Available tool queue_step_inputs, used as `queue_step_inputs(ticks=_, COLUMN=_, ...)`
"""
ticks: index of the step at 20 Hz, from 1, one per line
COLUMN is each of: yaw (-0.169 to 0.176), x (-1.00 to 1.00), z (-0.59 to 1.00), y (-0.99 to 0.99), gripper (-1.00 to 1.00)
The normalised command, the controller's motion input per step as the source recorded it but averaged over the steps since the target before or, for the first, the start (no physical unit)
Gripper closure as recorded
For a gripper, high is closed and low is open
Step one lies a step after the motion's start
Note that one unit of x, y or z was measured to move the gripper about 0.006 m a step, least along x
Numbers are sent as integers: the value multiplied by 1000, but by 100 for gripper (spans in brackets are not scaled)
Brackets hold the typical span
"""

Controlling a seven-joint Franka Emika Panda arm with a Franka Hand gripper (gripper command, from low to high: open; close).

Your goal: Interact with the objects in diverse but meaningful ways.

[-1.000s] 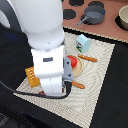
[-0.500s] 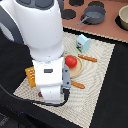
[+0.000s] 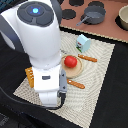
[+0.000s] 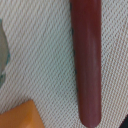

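Wrist view is hovering close over the sausage (image 4: 87, 60) on the mat (image 4: 40, 55), likely lining up a pick; gripper is wide open.

- Woven mat (image 3: 102, 65): open strip along the edge at the exterior view's right, nothing standing on it.
- Tan round plate (image 3: 76, 71) with small red tomato (image 3: 70, 61): occupies mat centre.
- Orange-handled cutlery (image 3: 87, 58), second piece (image 3: 76, 84): flank the plate, narrowing the passages.
- Pale blue-white carton (image 3: 83, 43): upright, near mat's far edge.
- Brown sausage (image 4: 87, 60): wrist view shows bare mat alongside it; ridged yellow-orange block (image 4: 20, 116) near its end.
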Motion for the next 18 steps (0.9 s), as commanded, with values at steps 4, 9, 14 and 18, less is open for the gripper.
queue_step_inputs(ticks=4, yaw=0, x=69, z=-231, y=-193, gripper=-100)
queue_step_inputs(ticks=9, yaw=0, x=74, z=-208, y=-214, gripper=100)
queue_step_inputs(ticks=14, yaw=0, x=178, z=-163, y=-130, gripper=100)
queue_step_inputs(ticks=18, yaw=0, x=231, z=-169, y=-89, gripper=100)
